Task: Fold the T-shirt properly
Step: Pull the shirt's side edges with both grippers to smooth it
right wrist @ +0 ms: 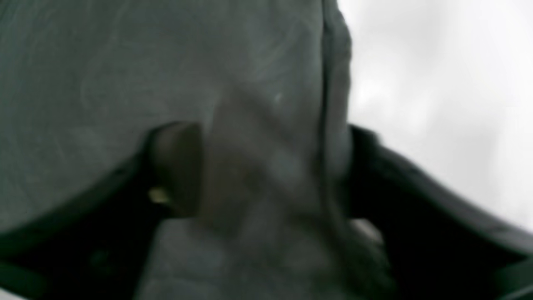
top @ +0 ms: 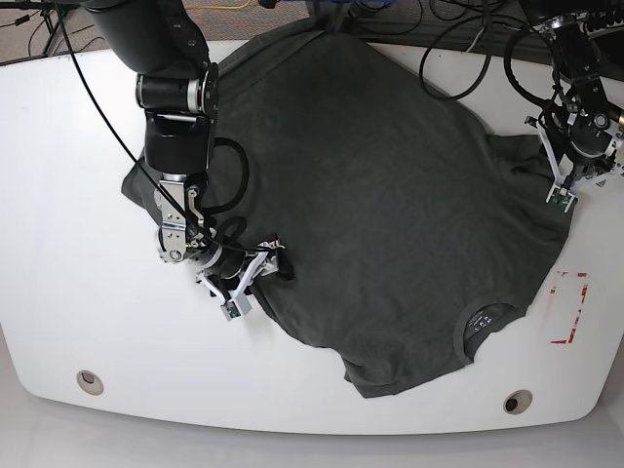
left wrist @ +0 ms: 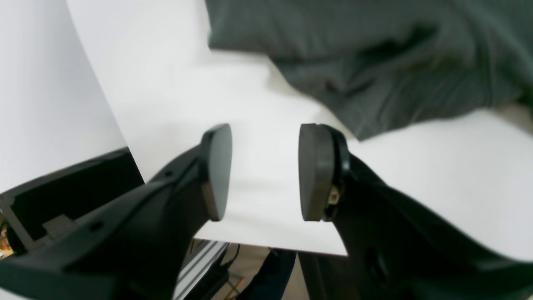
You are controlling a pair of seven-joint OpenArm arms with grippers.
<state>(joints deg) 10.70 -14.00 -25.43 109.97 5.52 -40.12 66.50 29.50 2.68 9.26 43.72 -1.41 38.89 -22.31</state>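
- T-shirt [top: 370, 195] lies spread, rumpled, across the white bench [top: 68, 244]; cables trail at the far edge.
- Left tool [left wrist: 264, 173]: pads spread, empty, above bare bench beside the shirt.
- Right tool [right wrist: 266, 175]: jaws straddle a fabric fold at the shirt's edge.

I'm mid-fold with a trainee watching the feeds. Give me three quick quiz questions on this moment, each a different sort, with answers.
1. True or false: the left hand has cloth between its fingers.
2. Which part of the T-shirt lies nearest the table's front edge in the base view? A) collar B) bottom hem C) neither
3. Fill in: the right hand is at the shirt's ____ by a sleeve.

Key
1. False: its fingers stand apart over bare table, the shirt beyond them.
2. C, neither.
3. Edge: cloth lies between its fingers, one finger on top of the cloth; a firm grip cannot be confirmed.
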